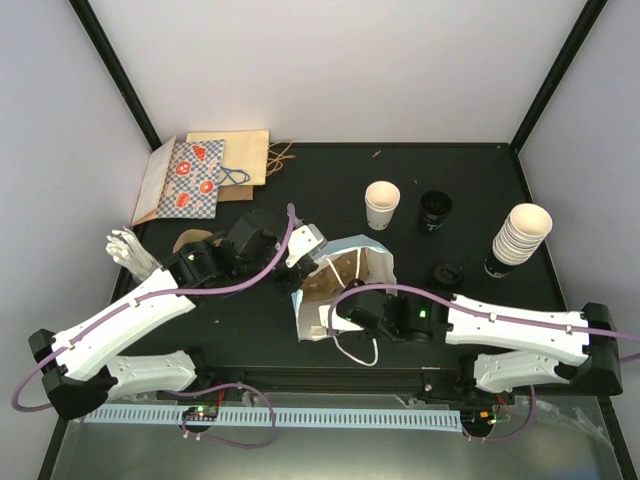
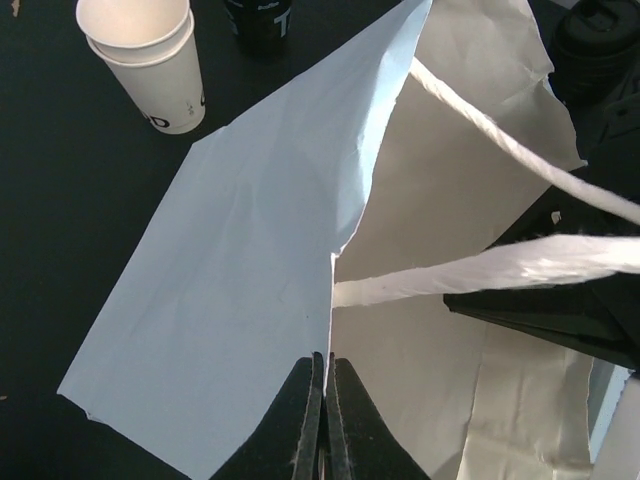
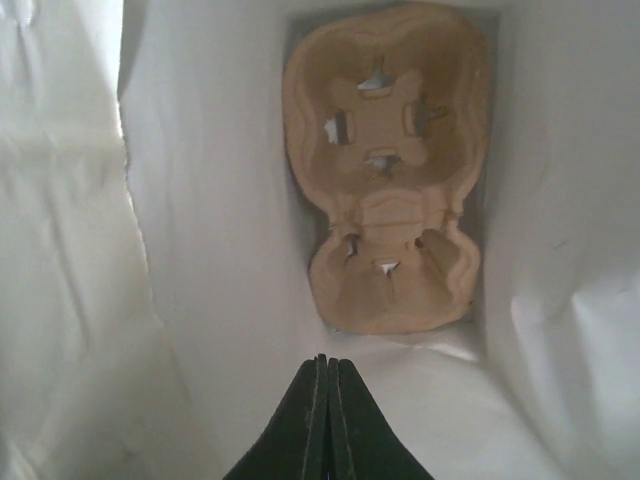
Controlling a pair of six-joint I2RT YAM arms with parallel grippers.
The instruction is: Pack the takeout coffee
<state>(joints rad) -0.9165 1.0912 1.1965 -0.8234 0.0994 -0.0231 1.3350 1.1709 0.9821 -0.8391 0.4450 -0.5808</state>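
Takeout coffee cup [image 1: 382, 204], cream-white, open-topped, upright; left end effector [image 2: 322, 365] pinching bag [image 2: 250, 300]; right end effector [image 3: 322, 365] closed

Paper bag [image 2: 260, 300] is matt, carrier [image 3: 390, 215] rough cardboard.

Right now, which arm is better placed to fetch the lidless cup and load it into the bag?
Probably right. The right gripper is shut and empty inside the bag, and the cup stands right of centre. The left gripper pinches the bag's rim, holding it open.
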